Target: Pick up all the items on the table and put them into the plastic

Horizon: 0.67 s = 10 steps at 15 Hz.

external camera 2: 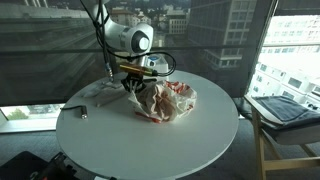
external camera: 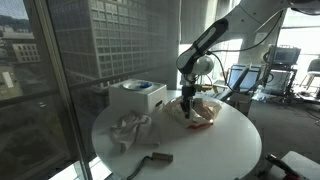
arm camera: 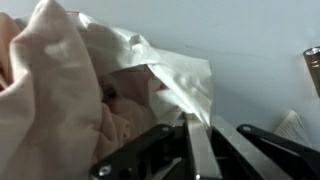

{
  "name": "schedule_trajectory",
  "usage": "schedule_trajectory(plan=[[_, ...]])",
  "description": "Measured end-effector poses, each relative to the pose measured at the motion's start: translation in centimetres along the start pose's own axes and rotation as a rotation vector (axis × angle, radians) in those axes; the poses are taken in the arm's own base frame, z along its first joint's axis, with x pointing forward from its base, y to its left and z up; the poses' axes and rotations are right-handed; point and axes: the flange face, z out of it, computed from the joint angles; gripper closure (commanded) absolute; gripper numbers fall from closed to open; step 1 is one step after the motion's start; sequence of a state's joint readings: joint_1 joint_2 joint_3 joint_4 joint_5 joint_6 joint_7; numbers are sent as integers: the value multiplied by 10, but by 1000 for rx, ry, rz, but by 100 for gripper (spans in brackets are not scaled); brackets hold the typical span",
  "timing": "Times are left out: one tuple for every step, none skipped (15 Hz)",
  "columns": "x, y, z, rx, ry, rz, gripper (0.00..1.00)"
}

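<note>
The plastic lies crumpled on the round white table, with the pale pink cloth bunched up in it. My gripper hangs over the bag's near side and stands shut. In the wrist view a shiny fold of the plastic runs down to the gripper; I cannot tell whether it is pinched. In both exterior views the bag sits right beside the gripper. A whitish cloth and a short dark rod lie apart on the table. A small dark object rests near the table's edge.
A white box with a blue round top stands at the table's window side. Glass walls close in on that side. Chairs and equipment stand beyond the table, and a seat sits close to its rim.
</note>
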<state>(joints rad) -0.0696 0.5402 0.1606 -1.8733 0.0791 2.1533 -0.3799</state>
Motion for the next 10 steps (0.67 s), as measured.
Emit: schedule_trajectory(plan=[[1, -5, 2, -16, -11, -17, 55], [1, -13, 2, -42, -21, -37, 48], [2, -24, -1, -78, -35, -56, 39], [2, -36, -4, -127, -48, -68, 32], [3, -51, -8, -182, -57, -79, 25], [4, -68, -11, -235, -66, -101, 16], [7, -85, -13, -285, -71, -132, 10], [10, -103, -14, -328, -72, -170, 1], [14, -121, -13, -364, -69, -211, 0], [19, -136, -12, -398, -60, -248, 0]])
